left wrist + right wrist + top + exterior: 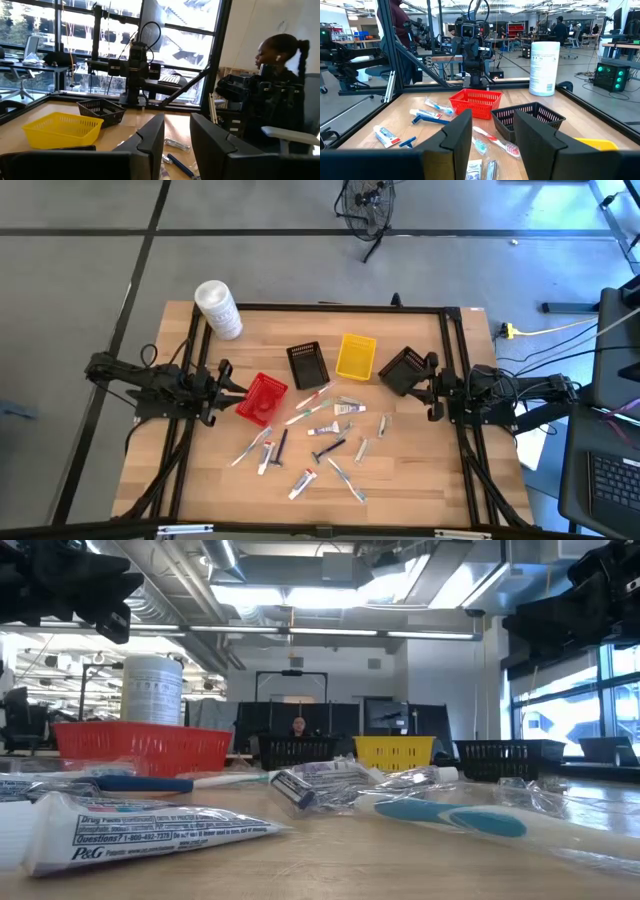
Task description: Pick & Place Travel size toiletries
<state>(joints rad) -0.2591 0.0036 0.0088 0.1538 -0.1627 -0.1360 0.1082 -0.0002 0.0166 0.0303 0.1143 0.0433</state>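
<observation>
The travel size toiletries lie loose on the wooden table's middle: small white tubes, toothbrushes in wrap, two dark razors and silvery sachets. Up close in the low view are a white tube and a blue-handled toothbrush. My left gripper is open and empty above the table's left side, beside the red basket. My right gripper is open and empty at the right side, next to a black basket. Both grippers hover level, facing each other.
A second black basket and a yellow basket stand behind the toiletries. A large white tub stands at the far left corner. A black frame rims the table. A person sits beyond the table.
</observation>
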